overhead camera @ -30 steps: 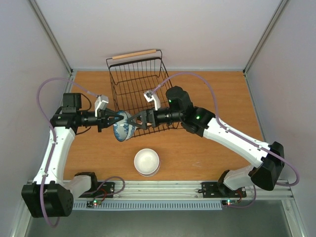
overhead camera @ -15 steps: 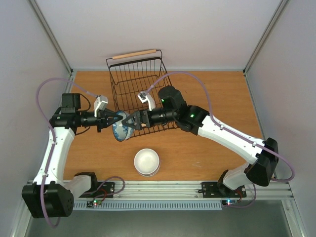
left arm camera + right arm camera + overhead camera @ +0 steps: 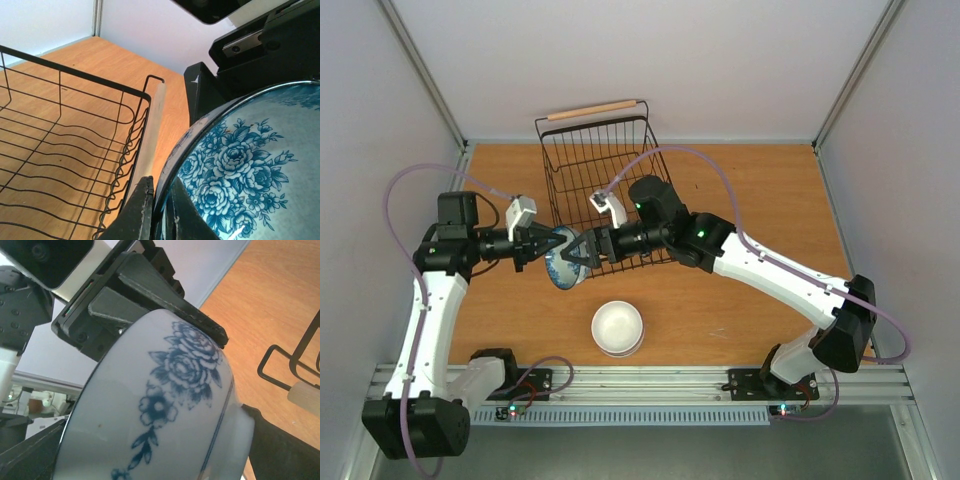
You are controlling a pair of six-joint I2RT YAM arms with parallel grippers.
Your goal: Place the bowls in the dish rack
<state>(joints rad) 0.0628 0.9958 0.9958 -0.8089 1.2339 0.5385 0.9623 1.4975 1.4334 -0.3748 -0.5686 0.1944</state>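
Blue-and-white china, the bowl (image 3: 563, 265) hangs tilted on its side in the air off the 7 o'clock corner of the dish rack (image 3: 620, 160), outside the wires. The left claw (image 3: 552, 247) holds it, pinching the rim between narrow fingers (image 3: 142, 210), as the left wrist view shows. The right claw (image 3: 582, 250) reaches in from 3 o'clock, with one jaw by the rim and the other by the foot of the bowl. Whether it grips yet I cannot tell.

This looks like a handover between arms, with the loading itself not yet done. Next, I judge, the right claw needs a sure hold before the left lets go. The bowl must then be lifted over the near wooden handle (image 3: 150, 125) and lowered into the rack toward 12 o'clock. Glazed china is slippery, so a half-made grip could drop it.

A white bowl (image 3: 618, 328), apparently stacked on another, waits at 6 o'clock. The worktop (image 3: 750, 190) is orange-brown wood grain, enclosed by pale walls (image 3: 670, 60) with metal corner posts.
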